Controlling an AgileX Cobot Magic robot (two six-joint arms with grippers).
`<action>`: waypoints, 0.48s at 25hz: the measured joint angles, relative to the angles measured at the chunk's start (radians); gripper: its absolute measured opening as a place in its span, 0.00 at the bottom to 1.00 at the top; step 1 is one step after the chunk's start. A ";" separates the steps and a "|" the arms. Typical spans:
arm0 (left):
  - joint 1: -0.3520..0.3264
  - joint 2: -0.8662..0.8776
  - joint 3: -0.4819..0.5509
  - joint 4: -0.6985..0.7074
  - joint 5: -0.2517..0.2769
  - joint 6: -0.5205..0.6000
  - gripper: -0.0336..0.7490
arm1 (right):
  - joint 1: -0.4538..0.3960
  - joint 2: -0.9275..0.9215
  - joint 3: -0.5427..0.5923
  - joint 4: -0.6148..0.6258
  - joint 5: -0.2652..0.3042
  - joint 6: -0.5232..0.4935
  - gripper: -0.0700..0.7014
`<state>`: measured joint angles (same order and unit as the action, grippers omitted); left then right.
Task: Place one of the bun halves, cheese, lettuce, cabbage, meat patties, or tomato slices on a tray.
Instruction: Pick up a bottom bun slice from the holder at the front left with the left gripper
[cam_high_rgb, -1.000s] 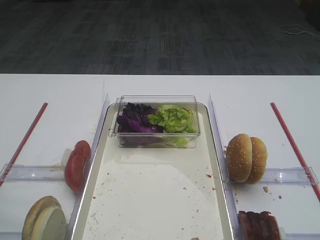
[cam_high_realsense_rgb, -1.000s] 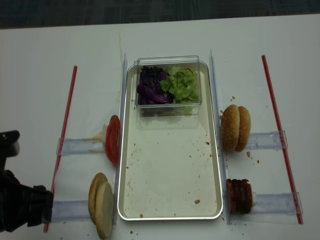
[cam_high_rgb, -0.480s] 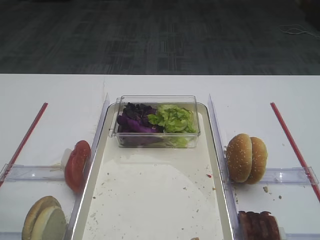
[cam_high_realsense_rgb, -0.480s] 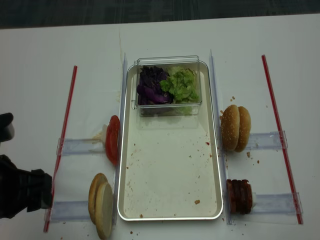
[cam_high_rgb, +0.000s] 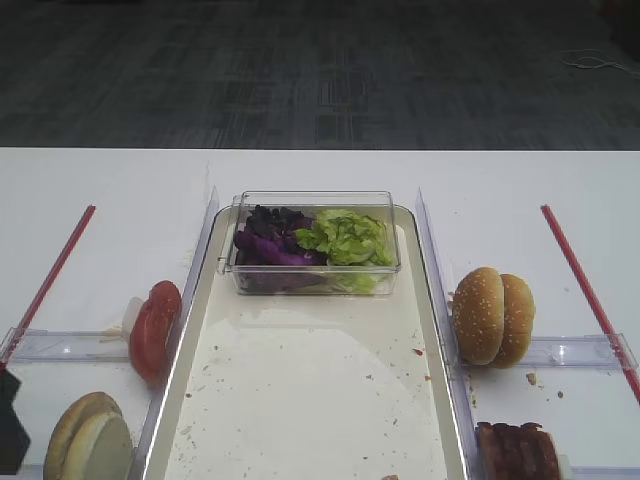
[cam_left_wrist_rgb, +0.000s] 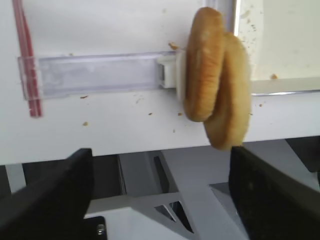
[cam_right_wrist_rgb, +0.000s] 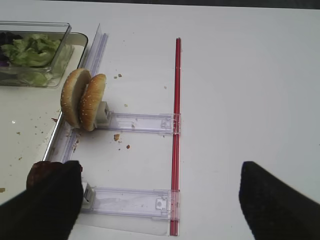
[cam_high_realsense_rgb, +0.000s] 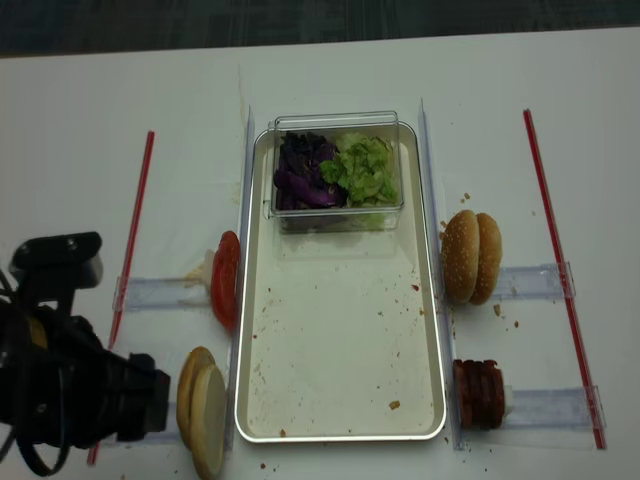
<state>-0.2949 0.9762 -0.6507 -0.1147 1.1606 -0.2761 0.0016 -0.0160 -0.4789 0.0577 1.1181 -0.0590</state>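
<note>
While my left gripper (cam_left_wrist_rgb: 160, 200) stood spread wide and grasping nothing, the bun halves (cam_left_wrist_rgb: 215, 75) remained on edge in their rack, just ahead. Nothing was placed on the tray (cam_high_realsense_rgb: 340, 340). The overhead view showed the empty tray; my wrist view showed fingers (cam_left_wrist_rgb: 45, 195) flanking the buns.

Dark purple shredded cabbage (cam_high_realsense_rgb: 300, 172) is sitting left of light green crinkly lettuce (cam_high_realsense_rgb: 362, 170); glossy red tomato slices (cam_high_realsense_rgb: 225, 278) are gleaming.

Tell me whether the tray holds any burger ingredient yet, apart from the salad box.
Not yet. The tray carries only crumbs and the clear box of cabbage and lettuce.
</note>
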 joint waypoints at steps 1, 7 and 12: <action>-0.053 0.000 0.000 0.002 -0.015 -0.040 0.74 | 0.000 0.000 0.000 0.000 0.000 0.000 0.95; -0.332 0.010 0.000 0.082 -0.072 -0.283 0.74 | 0.000 0.000 0.000 0.000 0.000 0.000 0.95; -0.454 0.069 0.000 0.121 -0.120 -0.403 0.74 | 0.000 0.000 0.000 0.000 0.000 0.000 0.95</action>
<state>-0.7486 1.0447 -0.6507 0.0058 1.0404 -0.6792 0.0016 -0.0160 -0.4789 0.0577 1.1181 -0.0590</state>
